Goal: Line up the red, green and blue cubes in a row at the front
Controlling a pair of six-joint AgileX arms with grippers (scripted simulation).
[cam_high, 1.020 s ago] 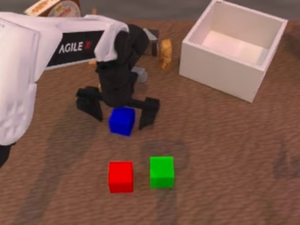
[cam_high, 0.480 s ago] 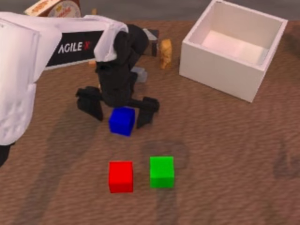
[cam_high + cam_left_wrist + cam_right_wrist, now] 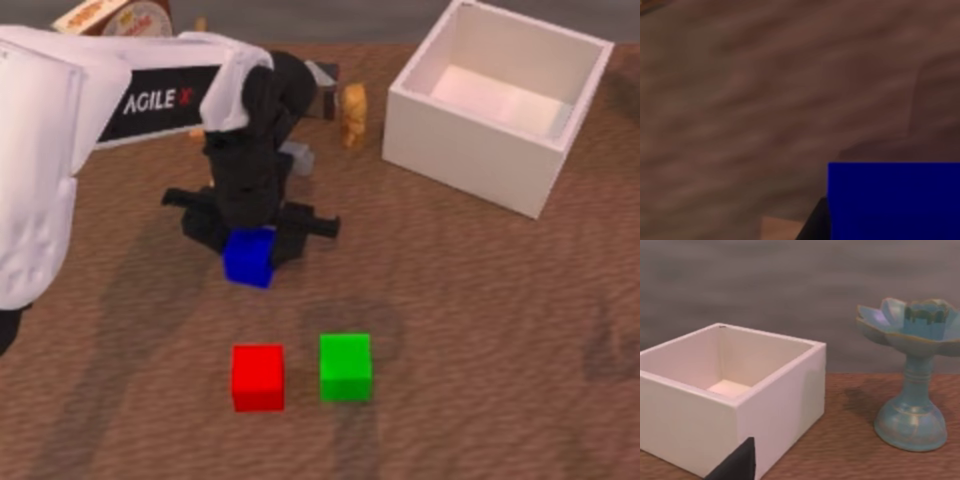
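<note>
I see a table (image 3: 480, 300) of brown wood with rough, wavy grain. The blue cube (image 3: 249, 257), red cube (image 3: 258, 377) and green cube (image 3: 345, 366) look plain, smooth and matt. The white box (image 3: 470, 150) is smooth, slightly glossy. The blue-green stand (image 3: 912, 390) looks like glazed ceramic.

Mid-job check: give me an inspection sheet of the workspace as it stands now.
Surface: brown wood-grain table.
Job's things: red cube and green cube side by side at the front, apart; blue cube behind them, between the left gripper's fingers.
Clutter: white open box at the back right; orange figure; small grey block; a container at the back left; blue pedestal dish beside the box, seen only in the right wrist view.
Grippers: left gripper shut on the blue cube; right gripper not seen from above.
Cables: nothing seen.
Surroundings: grey backdrop.
</note>
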